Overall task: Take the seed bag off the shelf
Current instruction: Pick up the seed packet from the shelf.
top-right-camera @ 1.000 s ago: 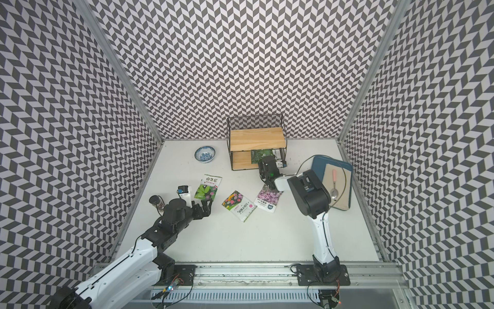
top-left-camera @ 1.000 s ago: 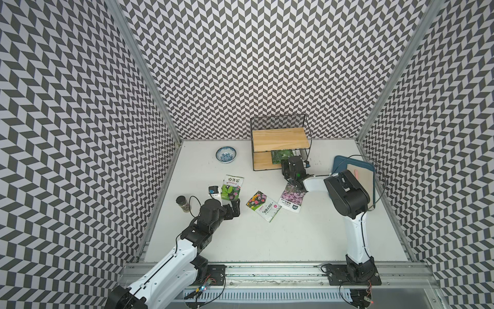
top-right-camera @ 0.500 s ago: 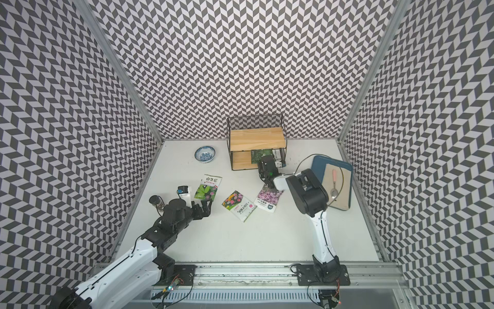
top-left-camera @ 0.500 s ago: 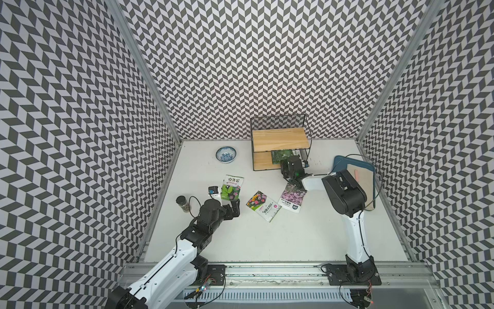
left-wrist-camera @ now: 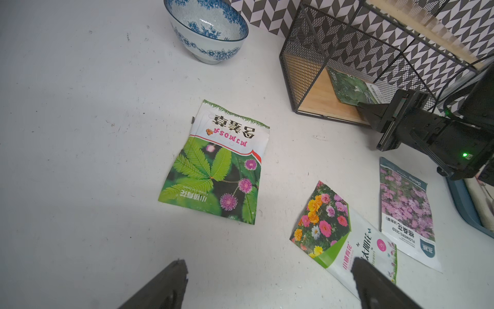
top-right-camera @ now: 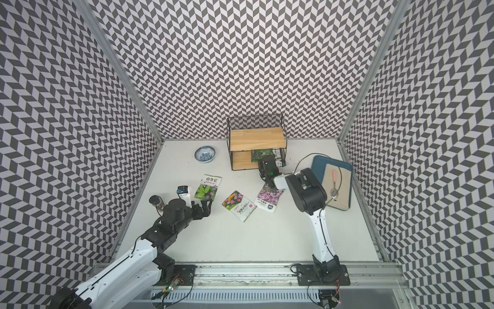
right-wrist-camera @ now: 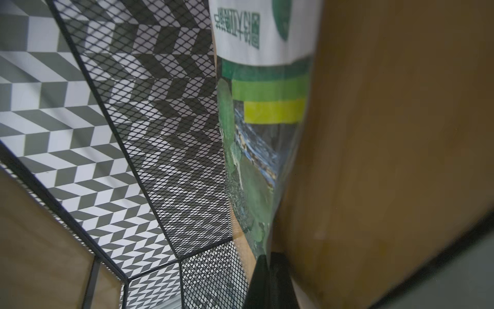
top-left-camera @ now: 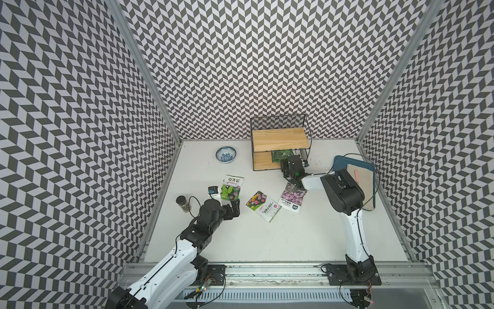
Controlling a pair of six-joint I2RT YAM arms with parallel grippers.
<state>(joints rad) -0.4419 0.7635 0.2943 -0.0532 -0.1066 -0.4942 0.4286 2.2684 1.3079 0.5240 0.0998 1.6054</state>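
nearby, a bowl stands beside the shelf holding the seed bag.

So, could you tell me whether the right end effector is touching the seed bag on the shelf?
Touching. The right wrist view shows the right end effector shut on the edge of the seed bag inside the shelf.

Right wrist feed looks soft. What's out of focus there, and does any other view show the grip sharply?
Right wrist view: the wooden board near the lens is blurred and dim; the seed bag and mesh read fairly sharp. Left wrist view: crisp, evenly lit, showing the right gripper shut on the bag's edge. Both top views: sharp, but the grip is too small to judge.
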